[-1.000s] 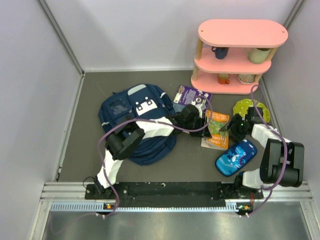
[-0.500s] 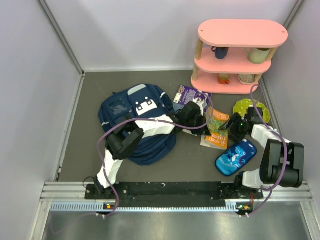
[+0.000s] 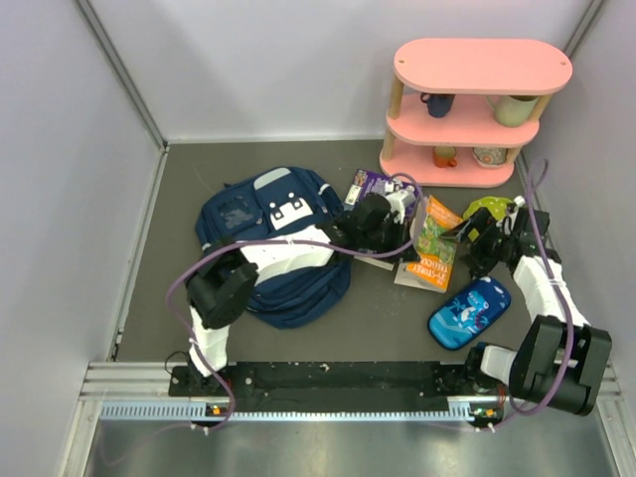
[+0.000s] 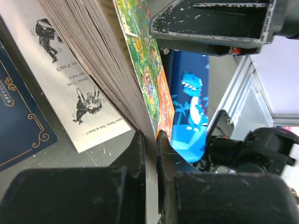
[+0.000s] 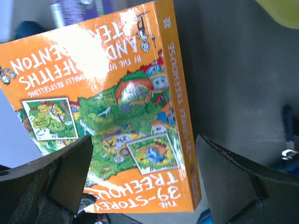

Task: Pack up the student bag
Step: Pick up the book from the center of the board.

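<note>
The left hand (image 4: 149,144) pinches the cover of the orange paper book (image 3: 434,248). The right hand (image 5: 145,158) is wide apart beside it. The big navy cloth backpack (image 3: 234,214) lies on the counter (image 3: 179,199), just left. It looks soft and floppy, so grab its top edge.

I see an orange paperback (image 3: 434,244), its cover reading "39-Story Treehouse", held at a tilt above the grey table (image 3: 199,169). It is fanned open, and a page of black-and-white drawings shows. A purple booklet (image 3: 376,187) lies just behind it to the left. A blue dinosaur pencil case (image 3: 469,313) lies nearer me, and a yellow-green plate (image 3: 489,209) sits to the right. At the back right stands a pink three-tier shelf (image 3: 477,65) holding a dark mug (image 3: 437,102), a pale mug (image 3: 513,109), a small orange cup (image 3: 445,156) and a bowl (image 3: 488,156).
</note>
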Robot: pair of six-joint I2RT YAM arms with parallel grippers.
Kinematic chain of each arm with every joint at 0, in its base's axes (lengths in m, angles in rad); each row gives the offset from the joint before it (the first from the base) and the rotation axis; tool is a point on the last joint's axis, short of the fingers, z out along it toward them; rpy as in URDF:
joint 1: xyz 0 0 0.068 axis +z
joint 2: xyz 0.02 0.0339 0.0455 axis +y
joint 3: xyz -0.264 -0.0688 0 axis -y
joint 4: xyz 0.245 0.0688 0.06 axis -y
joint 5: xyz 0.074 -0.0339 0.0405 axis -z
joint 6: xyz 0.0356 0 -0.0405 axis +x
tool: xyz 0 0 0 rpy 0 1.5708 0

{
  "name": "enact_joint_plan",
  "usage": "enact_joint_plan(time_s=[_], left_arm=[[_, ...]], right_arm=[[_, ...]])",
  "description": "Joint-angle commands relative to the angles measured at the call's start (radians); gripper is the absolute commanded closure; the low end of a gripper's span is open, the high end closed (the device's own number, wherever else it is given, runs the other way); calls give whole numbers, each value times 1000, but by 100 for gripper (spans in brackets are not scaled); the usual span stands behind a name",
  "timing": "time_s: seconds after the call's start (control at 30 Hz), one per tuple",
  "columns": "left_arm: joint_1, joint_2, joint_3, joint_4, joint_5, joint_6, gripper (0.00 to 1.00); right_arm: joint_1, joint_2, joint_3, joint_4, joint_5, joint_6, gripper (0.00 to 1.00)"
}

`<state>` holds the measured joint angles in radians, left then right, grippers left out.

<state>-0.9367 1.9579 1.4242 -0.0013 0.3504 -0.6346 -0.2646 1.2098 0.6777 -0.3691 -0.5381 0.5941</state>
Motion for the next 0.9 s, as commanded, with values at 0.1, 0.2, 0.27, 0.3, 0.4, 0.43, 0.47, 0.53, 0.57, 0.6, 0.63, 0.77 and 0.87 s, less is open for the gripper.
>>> enact_joint_plan(time_s=[0.1,0.2,0.27,0.3,0.4,0.43,0.47,0.53,0.57,0.6,0.63,0.77,0.87], left_arm=[[29,-226,-56,167,36,53,100],[38,-272,-90,192,50,55,100],[42,-297,-117,213,74,53,100],[45,-304,-129,245,94,50,100],[56,-326,-174,317,130,39,100],[59,-333,-194,339,154,38,100],[59,-336,-202,359,168,36,100],[64,-344,-225,421,205,27,100],[64,-349,-235,450,223,21,100],[67,-352,-248,492,240,0,100],[68,-355,-263,542,252,-13,100],[70,-355,-271,583,297,-22,100],[73,-370,-286,595,292,-28,100]], right_arm=[[-24,-119,56,18,-249,-13,9],[-25,-141,30,71,-307,7,9],[-24,-168,8,148,-357,47,9],[-24,-176,-16,186,-379,65,9],[-19,-197,-64,337,-463,159,9],[-16,-200,-67,352,-473,180,9],[-6,-202,-69,351,-471,184,9],[8,-197,-61,343,-462,173,9],[25,-193,-60,348,-462,173,9],[34,-187,-59,352,-459,173,9],[48,-184,-58,357,-453,174,9],[102,-168,-52,377,-424,171,9],[105,-162,-41,306,-347,133,9]])
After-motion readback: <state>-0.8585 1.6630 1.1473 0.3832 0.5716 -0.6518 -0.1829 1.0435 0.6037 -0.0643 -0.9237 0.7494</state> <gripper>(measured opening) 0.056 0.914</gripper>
